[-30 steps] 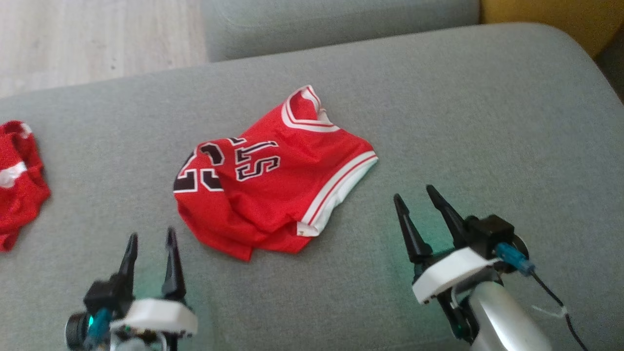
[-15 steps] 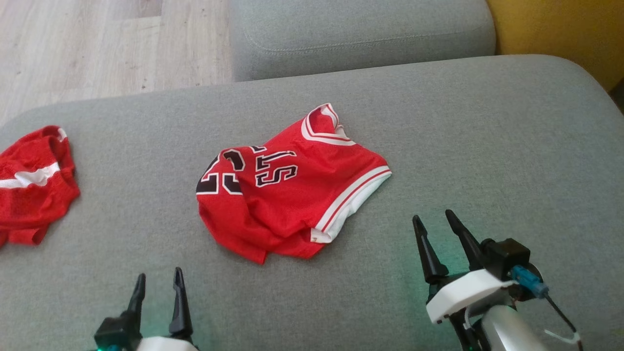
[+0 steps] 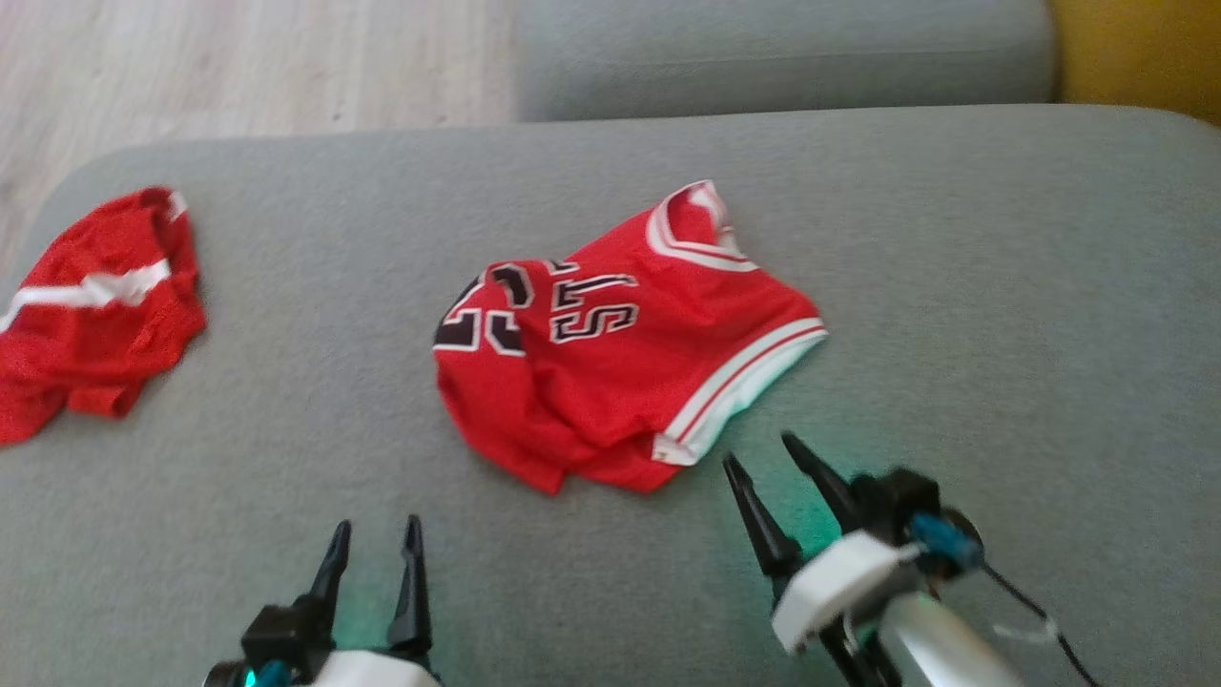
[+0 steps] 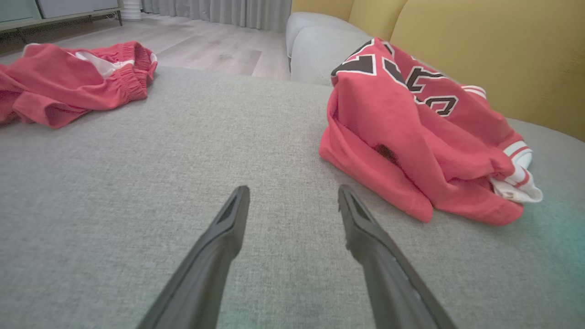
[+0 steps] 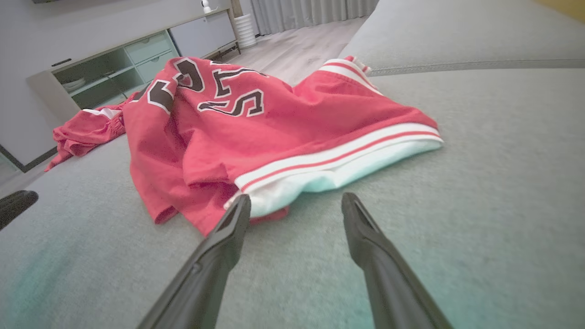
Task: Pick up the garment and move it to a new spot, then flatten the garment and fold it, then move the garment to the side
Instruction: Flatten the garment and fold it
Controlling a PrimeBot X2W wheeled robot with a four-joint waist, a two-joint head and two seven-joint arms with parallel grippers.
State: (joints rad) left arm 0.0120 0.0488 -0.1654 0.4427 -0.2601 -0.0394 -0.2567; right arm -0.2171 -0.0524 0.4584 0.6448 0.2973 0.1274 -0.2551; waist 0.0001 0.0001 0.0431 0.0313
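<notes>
The garment [image 3: 620, 343] is a red jersey with black-and-white lettering and white trim, lying crumpled in the middle of the grey sofa cushion [image 3: 1002, 286]. It also lies at the right of the left wrist view as the jersey [image 4: 411, 137] and ahead in the right wrist view as the jersey [image 5: 256, 123]. My left gripper [image 3: 377, 534] stands open near the front edge, below and left of the jersey, nothing between its fingers. My right gripper [image 3: 763, 453] is open just below the jersey's white hem, close to it but apart.
A second red garment [image 3: 95, 305] with a white stripe lies crumpled at the cushion's left end, also at the upper left of the left wrist view [image 4: 73, 82]. Another grey cushion [image 3: 782, 57] sits behind, wooden floor [image 3: 238, 67] beyond it and a yellow backrest [image 4: 480, 55].
The head camera has shifted, so the whole scene slid right in the picture. My right gripper now stands closer to the jersey's hem. Both grippers stay open.
</notes>
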